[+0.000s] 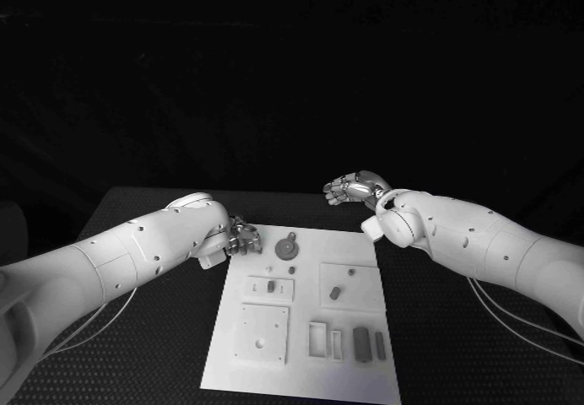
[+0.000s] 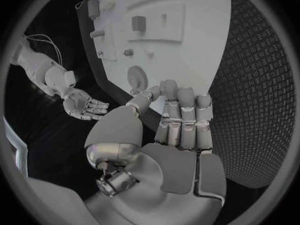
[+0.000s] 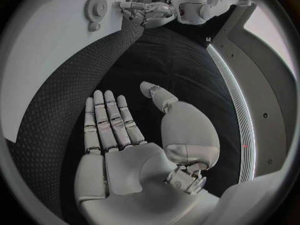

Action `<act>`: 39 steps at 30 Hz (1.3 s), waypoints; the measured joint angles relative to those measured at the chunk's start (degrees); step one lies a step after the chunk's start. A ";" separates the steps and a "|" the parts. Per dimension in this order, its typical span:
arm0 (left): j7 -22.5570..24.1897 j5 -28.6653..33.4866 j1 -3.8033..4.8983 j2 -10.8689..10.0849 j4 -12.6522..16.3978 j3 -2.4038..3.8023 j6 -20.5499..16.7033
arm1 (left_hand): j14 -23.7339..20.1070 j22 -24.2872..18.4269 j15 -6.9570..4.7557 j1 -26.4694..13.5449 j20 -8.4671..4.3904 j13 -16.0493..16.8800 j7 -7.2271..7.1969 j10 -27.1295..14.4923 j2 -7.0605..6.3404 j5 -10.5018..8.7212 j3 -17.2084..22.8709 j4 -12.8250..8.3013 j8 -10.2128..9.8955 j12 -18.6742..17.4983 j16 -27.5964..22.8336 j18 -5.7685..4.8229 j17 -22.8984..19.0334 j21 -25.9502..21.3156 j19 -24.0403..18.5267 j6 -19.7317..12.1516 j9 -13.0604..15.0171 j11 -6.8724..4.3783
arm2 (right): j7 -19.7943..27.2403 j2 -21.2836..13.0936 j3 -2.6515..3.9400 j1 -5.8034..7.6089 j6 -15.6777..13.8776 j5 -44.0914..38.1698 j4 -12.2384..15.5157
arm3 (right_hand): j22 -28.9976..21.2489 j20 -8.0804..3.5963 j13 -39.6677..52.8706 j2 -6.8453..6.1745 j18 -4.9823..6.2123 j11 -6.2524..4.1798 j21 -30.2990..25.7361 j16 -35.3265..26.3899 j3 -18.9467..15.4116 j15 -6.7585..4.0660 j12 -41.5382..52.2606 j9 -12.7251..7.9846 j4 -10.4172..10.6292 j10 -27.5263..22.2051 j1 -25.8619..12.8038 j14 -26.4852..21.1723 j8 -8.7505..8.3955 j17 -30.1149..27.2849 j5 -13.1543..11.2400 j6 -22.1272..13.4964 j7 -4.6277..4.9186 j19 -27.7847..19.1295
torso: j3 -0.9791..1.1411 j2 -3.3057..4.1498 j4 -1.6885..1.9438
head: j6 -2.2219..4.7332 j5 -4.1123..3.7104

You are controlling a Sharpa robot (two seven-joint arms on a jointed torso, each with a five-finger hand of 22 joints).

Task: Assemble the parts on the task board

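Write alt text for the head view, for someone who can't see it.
A white task board lies on a black table between two white robot arms. The left hand hovers at the board's far left corner beside a round gear; the right hand hangs empty beyond the far right corner.

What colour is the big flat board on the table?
The task board is white, lying on the black table. It shows best in the head view.

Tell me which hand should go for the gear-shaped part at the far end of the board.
Left, probably. The left hand hovers mostly closed at the task board's far left corner, right beside the gear. The right hand hangs open beyond the far right corner, farther from it.
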 measured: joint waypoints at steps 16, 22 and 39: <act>-1.89 2.24 1.78 -9.76 17.03 -0.31 -3.18 | 1.42 0.85 -0.01 -1.93 -0.50 0.64 0.18 1.71 -0.98 5.49 -0.39 -0.39 0.00 0.51 1.40 -0.44 0.68 0.98 1.32 1.65 -0.01 0.25 | -0.01 -0.31 0.00 0.01 -0.07 -0.21 -0.27 | 0.05 0.00 0.00 0.00 0.00 0.00 0.00 0.00 0.00 0.00 0.00 -0.05 0.00 0.00 0.00 0.00 0.00 0.00 0.00 0.00 0.00 0.00 | 0.08 -0.05 0.00 | 0.03 0.34; -2.76 1.57 1.71 -12.67 21.62 -2.07 -4.59 | 2.25 1.30 0.02 -2.63 -0.90 1.14 0.19 2.60 -1.68 6.29 0.34 -1.26 0.00 1.23 2.45 -0.75 1.18 1.88 2.79 2.70 -0.01 0.11 | -0.01 -0.34 0.00 0.01 -0.11 -0.46 -0.30 | 0.05 0.00 -0.01 0.00 0.00 0.00 0.00 0.00 0.00 0.00 0.00 -0.04 0.00 0.00 0.00 0.00 0.00 0.00 0.00 0.00 0.00 0.00 | 0.04 -0.03 -0.01 | -0.18 0.44; -4.11 -3.47 1.71 -15.13 27.52 -5.20 -6.41 | 3.65 2.34 -0.41 -3.49 -1.53 2.42 -0.28 4.24 -2.55 6.85 0.41 -1.51 0.00 2.91 5.05 0.14 2.16 3.42 4.19 4.45 -0.01 -0.56 | 0.01 -0.57 0.00 0.01 -0.29 -1.13 -0.34 | 0.10 0.00 -0.01 0.00 0.01 0.00 0.00 0.00 0.00 0.00 -0.22 -0.04 0.00 0.00 0.00 0.00 0.00 -0.04 0.00 0.00 0.00 0.00 | -0.07 0.05 -0.04 | -0.76 0.33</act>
